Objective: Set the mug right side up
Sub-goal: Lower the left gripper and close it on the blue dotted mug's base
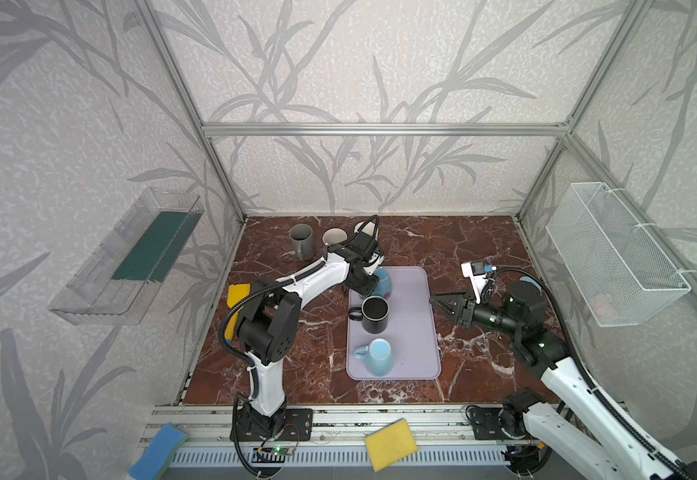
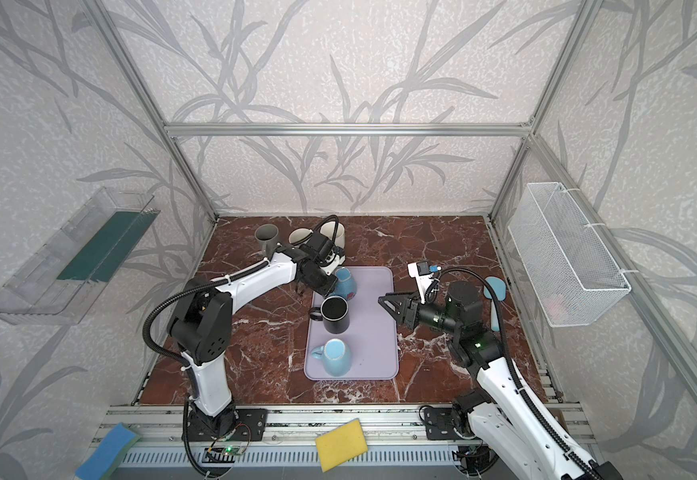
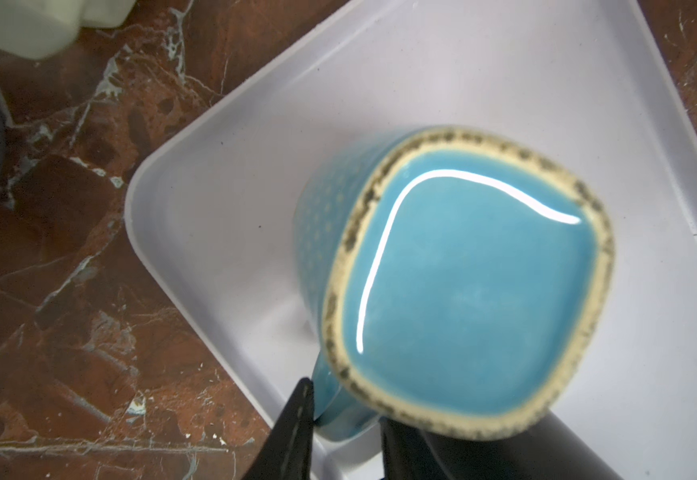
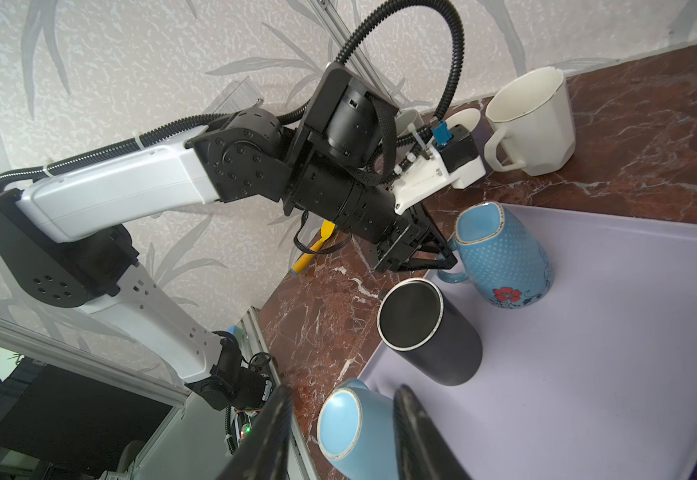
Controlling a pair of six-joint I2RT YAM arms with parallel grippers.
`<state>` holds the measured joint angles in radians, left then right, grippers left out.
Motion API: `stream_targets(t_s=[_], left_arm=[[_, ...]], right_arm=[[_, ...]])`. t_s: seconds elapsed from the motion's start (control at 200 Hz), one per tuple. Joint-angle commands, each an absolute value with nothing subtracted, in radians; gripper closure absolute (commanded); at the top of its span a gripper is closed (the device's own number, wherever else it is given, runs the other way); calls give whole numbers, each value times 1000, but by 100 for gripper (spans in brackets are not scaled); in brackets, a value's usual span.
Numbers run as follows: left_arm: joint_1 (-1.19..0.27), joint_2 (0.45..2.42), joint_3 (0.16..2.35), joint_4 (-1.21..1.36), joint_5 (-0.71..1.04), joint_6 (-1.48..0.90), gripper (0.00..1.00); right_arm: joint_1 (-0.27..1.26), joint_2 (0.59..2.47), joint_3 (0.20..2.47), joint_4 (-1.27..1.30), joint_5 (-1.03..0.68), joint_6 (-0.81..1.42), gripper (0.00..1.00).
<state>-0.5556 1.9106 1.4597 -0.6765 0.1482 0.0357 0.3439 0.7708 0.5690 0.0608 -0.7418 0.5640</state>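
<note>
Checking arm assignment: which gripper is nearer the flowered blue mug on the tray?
Left. The left gripper has its jaws around the handle of the flowered blue mug; the right gripper hovers by the right edge of the tray, well clear.

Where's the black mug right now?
In both top views the black mug stands on the lilac tray, left side, between the dotted blue mug and the light blue mug.

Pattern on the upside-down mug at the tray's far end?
Mug: blue with pale dots, a red flower near the rim; clearest in the right wrist view.
</note>
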Motion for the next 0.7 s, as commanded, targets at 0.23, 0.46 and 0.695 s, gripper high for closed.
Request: stream_targets(t_s=[0.23,0.46,0.695], left_arm=[[-566,1950,1516,-728,152,86,70],[-567,1981,1553,-754,160,98,70],[-568,1998,1578,-772,159,105,71]], right_arm=[[333,775,568,67,-761,547,59],[330,774,569,66,-761,546,59],[327,770,565,64,-764,548,58]])
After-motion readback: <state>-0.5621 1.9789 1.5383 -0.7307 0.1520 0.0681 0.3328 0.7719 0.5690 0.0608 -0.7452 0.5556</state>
